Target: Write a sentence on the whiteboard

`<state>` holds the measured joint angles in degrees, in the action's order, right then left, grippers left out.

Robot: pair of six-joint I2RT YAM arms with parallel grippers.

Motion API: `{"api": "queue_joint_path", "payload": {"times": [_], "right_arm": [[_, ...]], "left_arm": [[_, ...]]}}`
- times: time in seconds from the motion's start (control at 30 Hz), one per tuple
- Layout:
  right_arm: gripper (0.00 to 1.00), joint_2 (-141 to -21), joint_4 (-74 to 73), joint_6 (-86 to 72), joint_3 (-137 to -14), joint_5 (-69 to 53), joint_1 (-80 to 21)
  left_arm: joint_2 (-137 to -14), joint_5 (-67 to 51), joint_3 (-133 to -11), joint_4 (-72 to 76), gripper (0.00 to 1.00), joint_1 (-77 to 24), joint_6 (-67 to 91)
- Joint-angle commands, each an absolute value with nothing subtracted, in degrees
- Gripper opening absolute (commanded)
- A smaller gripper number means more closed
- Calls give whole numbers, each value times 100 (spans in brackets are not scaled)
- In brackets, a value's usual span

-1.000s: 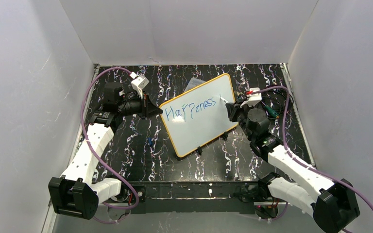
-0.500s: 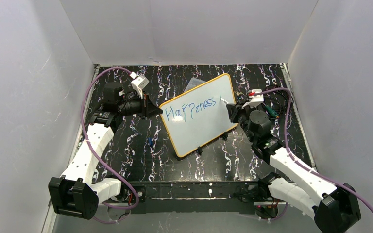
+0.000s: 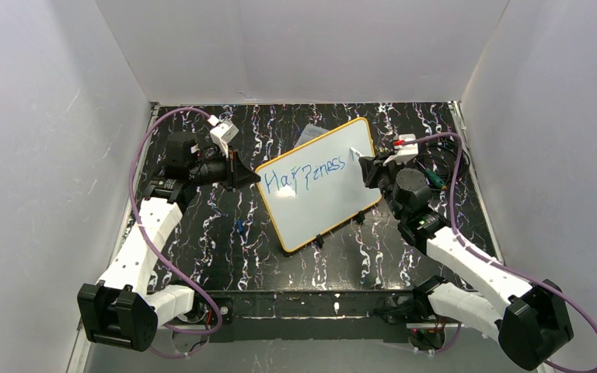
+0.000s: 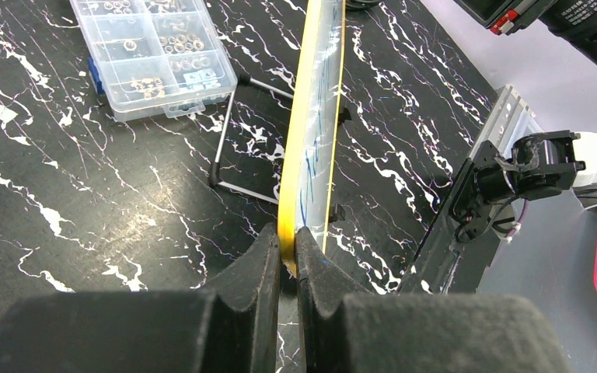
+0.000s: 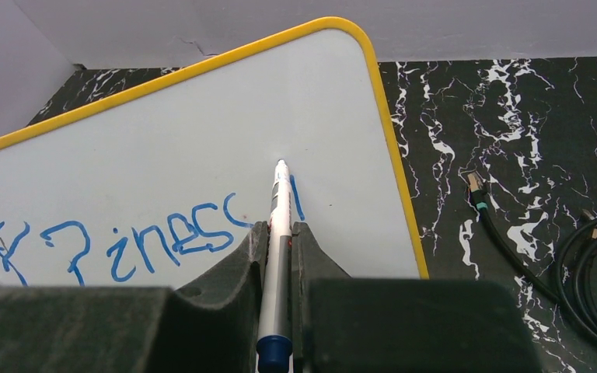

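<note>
As right tool [image 5: 280, 230] clamps marker [image 5: 281, 194], against whiteboard [image 5: 163, 132]

A clear compartment box [image 4: 151, 54] and loose cables [image 5: 477, 198] lie on the black marbled table [image 4: 62, 179].

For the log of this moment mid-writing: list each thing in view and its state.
whiteboard: propped tilted on its wire stand, frame clamped
sentence: unfinished, "Happiness" plus one stroke
marker: gripped, tip at the board
left gripper: shut on the whiteboard's frame
right gripper: shut on the marker
compartment box: lid apparently closed
</note>
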<state>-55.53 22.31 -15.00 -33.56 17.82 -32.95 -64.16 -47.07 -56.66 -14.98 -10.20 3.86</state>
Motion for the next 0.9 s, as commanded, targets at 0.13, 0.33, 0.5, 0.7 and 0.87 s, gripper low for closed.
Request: {"api": "queue_joint_path", "payload": {"times": [0.13,0.33,0.5,0.7,0.87], "right_arm": [[1,-5404,2582,-1405,-3534,1970,-3261],[1,-5176,2254,-1174,-3512,2372,-3261],[1,-5344,2368,-1123,-3460,2265,-3260],[1,-5469,2485,-1055,-3444,2079,-3261],[1,-5564,2481,-1055,-3441,2065,-3257]], "left_arm": [[-6317,-4893,-5642,-1450,0,-1063,217],[-6318,-4860,-5647,-1450,0,-1063,229],[-6286,-4852,-5629,-1450,0,-1058,230],[-6298,-4877,-5643,-1451,0,-1061,220],[-6297,-4887,-5643,-1450,0,-1062,225]]}}
